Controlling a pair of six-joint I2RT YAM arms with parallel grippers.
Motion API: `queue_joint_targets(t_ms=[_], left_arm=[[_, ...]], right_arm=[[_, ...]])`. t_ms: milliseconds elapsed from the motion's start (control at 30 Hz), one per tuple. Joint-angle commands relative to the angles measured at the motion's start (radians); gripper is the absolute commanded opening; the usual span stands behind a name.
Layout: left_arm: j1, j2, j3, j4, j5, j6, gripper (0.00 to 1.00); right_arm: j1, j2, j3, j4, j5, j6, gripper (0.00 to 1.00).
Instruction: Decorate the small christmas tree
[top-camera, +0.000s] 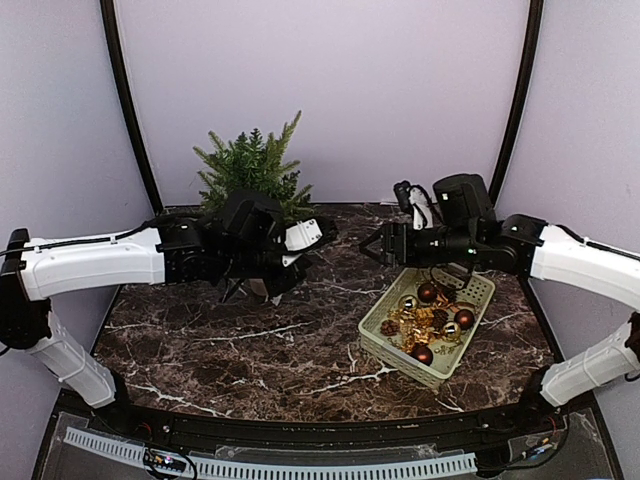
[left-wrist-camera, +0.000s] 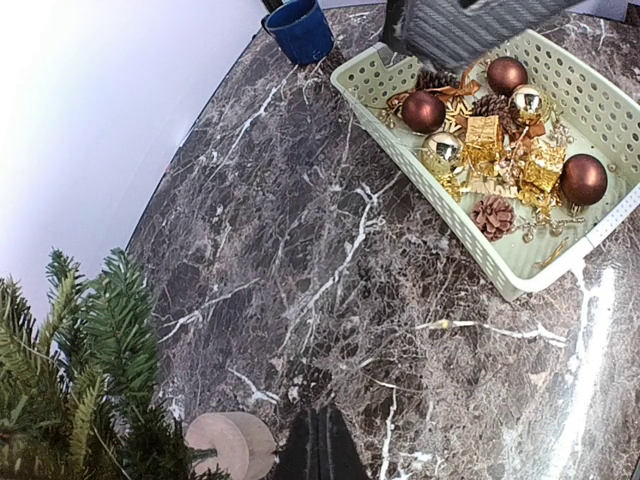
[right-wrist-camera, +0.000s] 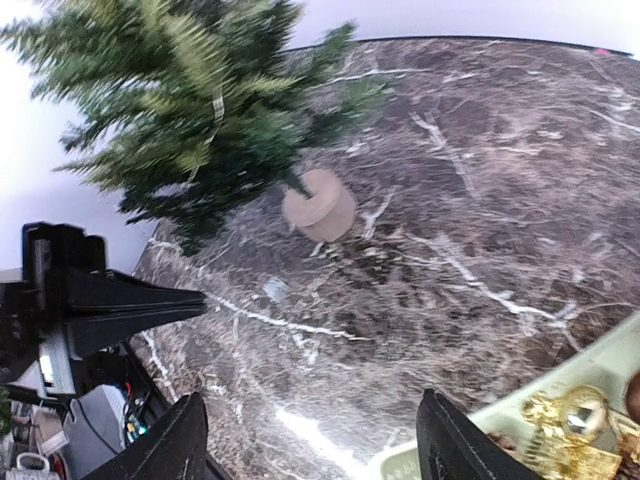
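The small christmas tree stands at the back left of the marble table, its beige pot just left of my left gripper. That gripper is shut, with nothing visible between its fingers, and hovers high beside the pot. In the right wrist view the tree and pot are blurred. My right gripper is open and empty over bare table, left of the basket. It points at the tree. The basket holds brown balls, gold balls, gold gift boxes and pinecones.
A blue cup stands at the table's far edge beyond the basket. Curved black posts and pale walls ring the back. My left arm hides the tree's pot in the top view. The table's front edge carries a white cable rail.
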Motion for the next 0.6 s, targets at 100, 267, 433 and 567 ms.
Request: queue_joint_targets(t_ms=[100, 267, 433, 567], left_arm=[[0.005, -0.049, -0.021, 0.028, 0.004, -0.015, 0.00], [0.007, -0.050, -0.031, 0.037, 0.003, -0.019, 0.00], [0.009, -0.047, -0.039, 0.043, 0.001, -0.027, 0.00], [0.012, -0.045, -0.042, 0.049, -0.001, -0.024, 0.00]], right_arm=[[-0.119, -0.026, -0.107, 0.042, 0.049, 0.140, 0.78], [-0.119, 0.029, -0.108, 0.099, 0.065, 0.170, 0.76], [-0.122, 0.073, -0.105, 0.023, 0.214, 0.140, 0.73], [-0.128, 0.073, -0.141, -0.008, 0.277, 0.133, 0.71]])
